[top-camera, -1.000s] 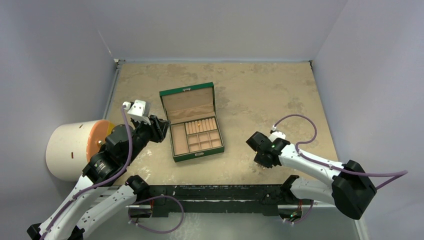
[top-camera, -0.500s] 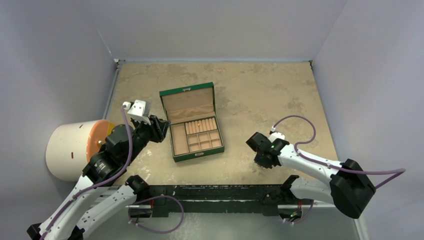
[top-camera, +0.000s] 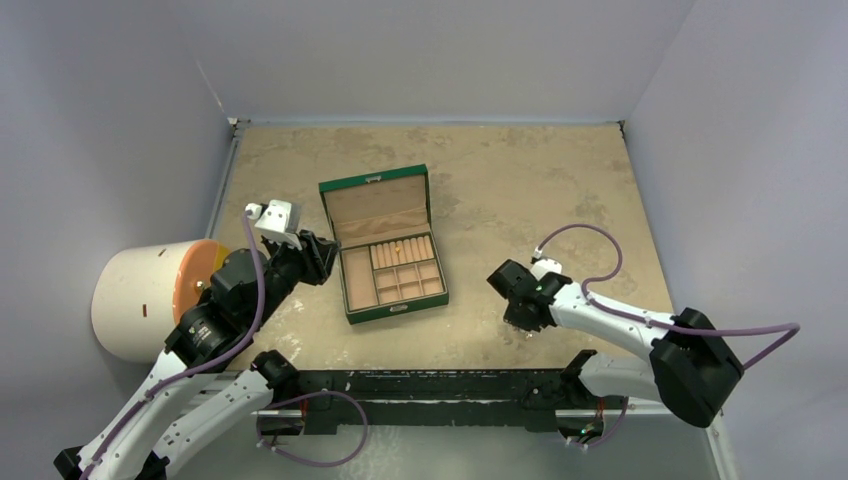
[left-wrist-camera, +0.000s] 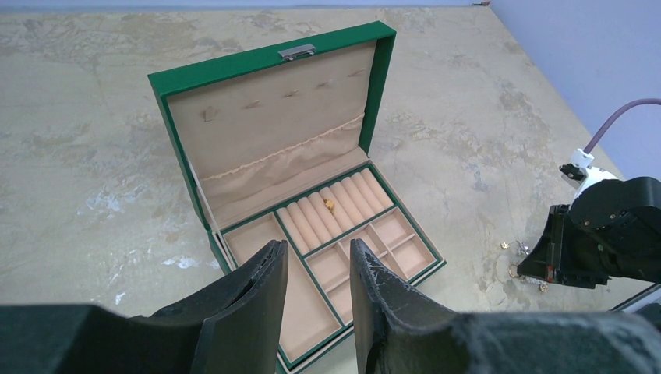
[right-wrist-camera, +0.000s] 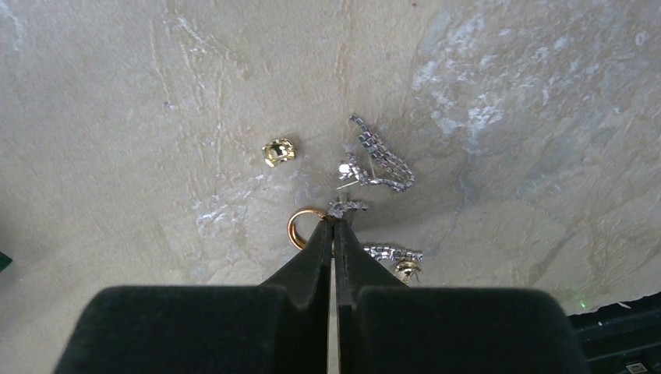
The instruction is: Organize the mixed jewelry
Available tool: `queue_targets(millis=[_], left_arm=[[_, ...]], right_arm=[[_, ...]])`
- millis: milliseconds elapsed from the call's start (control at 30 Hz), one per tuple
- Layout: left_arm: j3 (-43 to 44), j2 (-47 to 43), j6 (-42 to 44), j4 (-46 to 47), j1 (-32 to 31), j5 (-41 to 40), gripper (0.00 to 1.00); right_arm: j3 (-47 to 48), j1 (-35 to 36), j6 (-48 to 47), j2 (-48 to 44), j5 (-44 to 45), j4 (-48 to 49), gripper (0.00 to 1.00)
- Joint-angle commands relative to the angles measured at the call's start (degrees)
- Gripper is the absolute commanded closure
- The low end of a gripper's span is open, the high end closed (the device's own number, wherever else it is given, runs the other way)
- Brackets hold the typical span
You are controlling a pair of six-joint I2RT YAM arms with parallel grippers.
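From above, the left tool [top-camera: 322,260] hovers at the open green box's [top-camera: 385,190] left side. The right tool [top-camera: 522,312] sits low on the surface [top-camera: 520,170], lower right.

The left wrist view shows the left jaws apart and empty, with one gold piece [left-wrist-camera: 330,205] on the box's ring rolls.

In the right wrist view the jaws are together, tips against a gold ring [right-wrist-camera: 293,230] among the mixed jewelry [right-wrist-camera: 382,160] at mid-frame. I can't tell if it's gripped.

Open green box [top-camera: 380,212], tan table [top-camera: 520,180], white-orange cylinder [top-camera: 135,300]
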Motion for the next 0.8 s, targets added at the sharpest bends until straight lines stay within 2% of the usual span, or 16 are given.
queue_targets(millis=[0,300,533,767], left_arm=[[0.1,-0.4,0.1,2.2,0.2,0.1,0.66],[0.4,-0.3,-0.2,1.9,0.1,0.2,0.65],[1.0,-0.1,-3.7,0.9,0.1,2.3,0.62],[-0.4,0.8,-11.4,1.8,0.1,9.3,0.61]], right_arm=[[1.3,-0.2,-1.9,2.1,-1.2,2.6,1.0],[3.8,-0.1,-7.1,-0.4,-3.0,6.3,1.0],[5.3,0.9,-10.0,-1.9,-3.9,8.8,1.0],[9.5,7.2,-13.8,-3.5,-1.1,11.9,1.0]])
